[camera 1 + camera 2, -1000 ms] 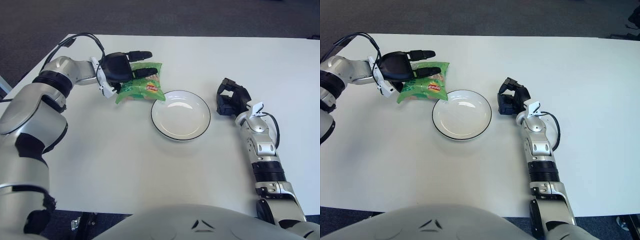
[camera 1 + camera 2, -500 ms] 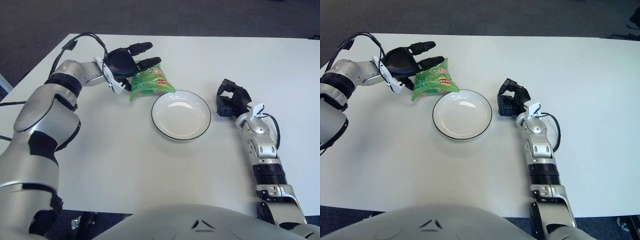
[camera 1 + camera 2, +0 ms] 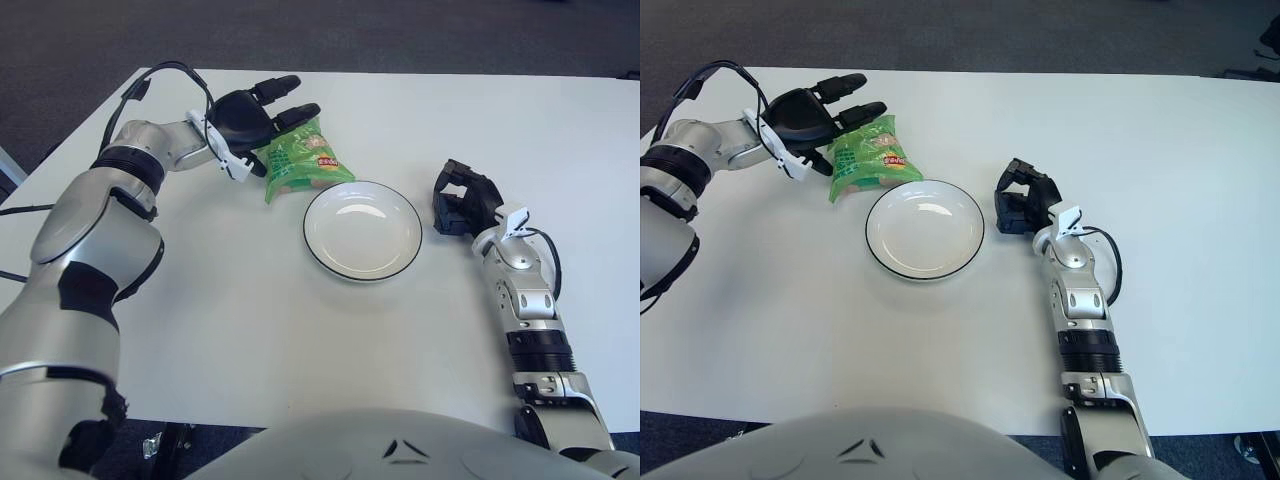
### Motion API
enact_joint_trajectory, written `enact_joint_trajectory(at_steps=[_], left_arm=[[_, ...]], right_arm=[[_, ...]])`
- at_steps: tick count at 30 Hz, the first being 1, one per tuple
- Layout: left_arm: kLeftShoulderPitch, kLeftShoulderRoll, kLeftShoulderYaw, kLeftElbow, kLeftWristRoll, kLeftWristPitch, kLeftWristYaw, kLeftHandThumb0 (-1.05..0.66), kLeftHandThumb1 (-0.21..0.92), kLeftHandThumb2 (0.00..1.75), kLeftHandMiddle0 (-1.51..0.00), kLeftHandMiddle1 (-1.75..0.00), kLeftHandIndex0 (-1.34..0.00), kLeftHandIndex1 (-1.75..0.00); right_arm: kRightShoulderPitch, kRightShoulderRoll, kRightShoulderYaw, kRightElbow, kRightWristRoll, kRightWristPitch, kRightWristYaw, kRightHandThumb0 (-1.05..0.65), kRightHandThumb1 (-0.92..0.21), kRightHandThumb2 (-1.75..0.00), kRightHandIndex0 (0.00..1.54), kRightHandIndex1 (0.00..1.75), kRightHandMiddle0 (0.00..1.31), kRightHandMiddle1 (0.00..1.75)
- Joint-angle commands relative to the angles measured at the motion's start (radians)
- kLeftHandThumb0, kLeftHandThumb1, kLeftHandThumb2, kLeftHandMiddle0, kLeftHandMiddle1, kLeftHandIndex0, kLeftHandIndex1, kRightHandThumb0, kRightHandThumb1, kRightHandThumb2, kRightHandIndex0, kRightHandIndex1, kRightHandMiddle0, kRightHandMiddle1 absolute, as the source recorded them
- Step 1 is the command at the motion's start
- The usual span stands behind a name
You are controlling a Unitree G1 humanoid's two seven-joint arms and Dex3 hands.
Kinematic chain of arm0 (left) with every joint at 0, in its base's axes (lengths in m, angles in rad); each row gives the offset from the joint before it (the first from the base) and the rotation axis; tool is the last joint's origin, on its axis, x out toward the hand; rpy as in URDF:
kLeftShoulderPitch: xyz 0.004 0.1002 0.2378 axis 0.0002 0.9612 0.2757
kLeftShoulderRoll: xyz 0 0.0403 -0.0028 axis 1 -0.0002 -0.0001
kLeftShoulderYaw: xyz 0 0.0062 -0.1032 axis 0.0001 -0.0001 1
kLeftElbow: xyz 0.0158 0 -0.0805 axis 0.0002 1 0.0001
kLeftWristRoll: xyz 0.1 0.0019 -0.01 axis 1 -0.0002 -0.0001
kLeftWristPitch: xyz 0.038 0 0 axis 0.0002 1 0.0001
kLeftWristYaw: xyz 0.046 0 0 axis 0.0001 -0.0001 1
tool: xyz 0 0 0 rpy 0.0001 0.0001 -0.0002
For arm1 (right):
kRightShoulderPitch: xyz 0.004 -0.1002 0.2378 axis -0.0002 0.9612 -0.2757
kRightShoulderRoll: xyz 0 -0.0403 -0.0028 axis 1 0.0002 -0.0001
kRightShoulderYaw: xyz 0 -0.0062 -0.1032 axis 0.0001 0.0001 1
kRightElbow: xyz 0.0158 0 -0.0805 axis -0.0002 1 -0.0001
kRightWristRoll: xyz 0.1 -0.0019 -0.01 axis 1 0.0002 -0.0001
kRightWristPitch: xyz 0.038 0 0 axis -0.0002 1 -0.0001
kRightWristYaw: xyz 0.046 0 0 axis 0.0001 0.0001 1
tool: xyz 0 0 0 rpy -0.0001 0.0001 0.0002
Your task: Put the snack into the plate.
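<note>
Open at the green snack bag (image 3: 300, 162), the left hand (image 3: 250, 120) has turned it upright and nearer the plate (image 3: 362, 229); right hand (image 3: 462, 196) idles curled, so placing remains.

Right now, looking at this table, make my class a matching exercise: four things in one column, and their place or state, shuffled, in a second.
Things:
1. left robot hand
2. right robot hand
3. plate
4. snack bag

Place or state:
A. white with a dark rim, nothing in it
B. green, just beyond the plate's left edge
C. curled, holding nothing, right of the plate
D. fingers over the bag's far end

Pairs: 1-D, 2-C, 3-A, 4-B
</note>
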Motion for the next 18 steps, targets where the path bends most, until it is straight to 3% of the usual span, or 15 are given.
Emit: enact_joint_trajectory(at_steps=[1, 4, 7, 13, 18], left_arm=[[-0.002, -0.008, -0.003, 0.017, -0.016, -0.015, -0.041, -0.96, 0.74, 0.49, 0.00, 0.00, 0.00, 0.00], [-0.006, -0.020, -0.005, 0.030, -0.024, -0.034, -0.110, -0.99, 0.76, 0.46, 0.00, 0.00, 0.00, 0.00], [-0.012, -0.030, 0.015, 0.048, -0.065, -0.074, -0.249, -0.95, 0.73, 0.46, 0.00, 0.00, 0.00, -0.01], [-0.012, -0.056, 0.079, 0.058, -0.180, -0.125, -0.565, -0.84, 0.56, 0.59, 0.00, 0.00, 0.00, -0.10], [-0.003, -0.065, 0.111, 0.047, -0.243, -0.120, -0.720, -0.72, 0.39, 0.74, 0.00, 0.00, 0.00, -0.17]], right_arm=[[0.071, 0.003, 0.018, 0.047, -0.005, 0.078, 0.025, -0.50, -0.27, -1.37, 1.29, 1.75, 0.65, 1.75], [0.073, 0.003, 0.017, 0.043, -0.003, 0.077, 0.029, -0.50, -0.27, -1.37, 1.29, 1.75, 0.66, 1.75], [0.074, 0.001, 0.016, 0.041, -0.004, 0.077, 0.032, -0.50, -0.27, -1.37, 1.29, 1.75, 0.66, 1.75], [0.078, 0.004, 0.019, 0.030, -0.009, 0.086, 0.030, -0.50, -0.27, -1.37, 1.29, 1.75, 0.65, 1.75], [0.084, 0.005, 0.021, 0.017, -0.011, 0.094, 0.027, -0.50, -0.27, -1.37, 1.29, 1.75, 0.65, 1.75]])
